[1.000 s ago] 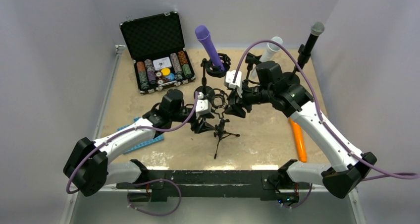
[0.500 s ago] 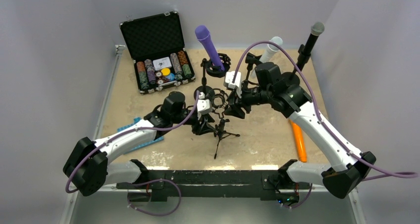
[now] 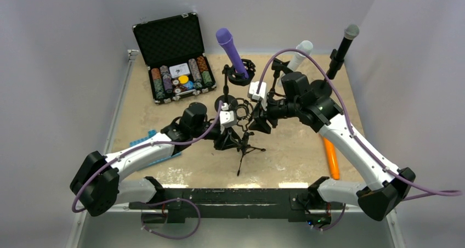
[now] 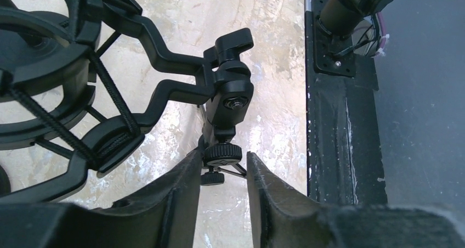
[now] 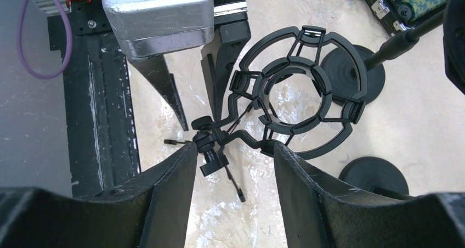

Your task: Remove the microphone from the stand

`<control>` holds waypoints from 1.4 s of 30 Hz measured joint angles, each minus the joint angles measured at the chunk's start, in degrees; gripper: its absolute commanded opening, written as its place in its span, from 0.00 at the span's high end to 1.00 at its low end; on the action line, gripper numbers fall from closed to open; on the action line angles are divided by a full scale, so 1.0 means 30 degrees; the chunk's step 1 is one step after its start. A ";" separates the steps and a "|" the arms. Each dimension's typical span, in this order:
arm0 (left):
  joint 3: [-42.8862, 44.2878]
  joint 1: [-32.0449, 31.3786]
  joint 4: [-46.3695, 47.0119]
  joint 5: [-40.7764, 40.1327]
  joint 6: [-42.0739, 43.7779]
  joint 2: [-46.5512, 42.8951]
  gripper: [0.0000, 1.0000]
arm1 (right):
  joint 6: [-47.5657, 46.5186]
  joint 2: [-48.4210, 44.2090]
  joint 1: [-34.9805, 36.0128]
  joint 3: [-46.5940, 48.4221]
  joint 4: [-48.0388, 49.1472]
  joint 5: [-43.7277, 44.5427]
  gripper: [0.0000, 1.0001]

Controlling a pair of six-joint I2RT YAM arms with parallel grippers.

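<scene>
The table [image 3: 290, 149] carries 1 open chip case [image 3: 173, 58], 1 orange tube [image 3: 329, 157]; 1 tripod stand [image 3: 244, 147].

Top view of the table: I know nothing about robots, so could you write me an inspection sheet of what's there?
Surface: mottled beige tabletop.
Job's things: small black tripod stand, its ring-shaped shock mount empty; purple microphone, white microphone and grey-headed black microphone on stands behind.
Clutter: open black poker-chip case, orange cylinder lying flat, blue strip.
Grippers: left gripper open, flanking the stand's neck; right gripper open, short of the mount's joint.
Cables: purple cables along both arms.
Surroundings: plain pale walls.
</scene>
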 measured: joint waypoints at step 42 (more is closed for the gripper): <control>0.1894 -0.1479 -0.8903 -0.4663 1.8353 -0.0619 0.31 | 0.1421 -0.0852 0.0007 -0.2521 0.1173 -0.0517 0.45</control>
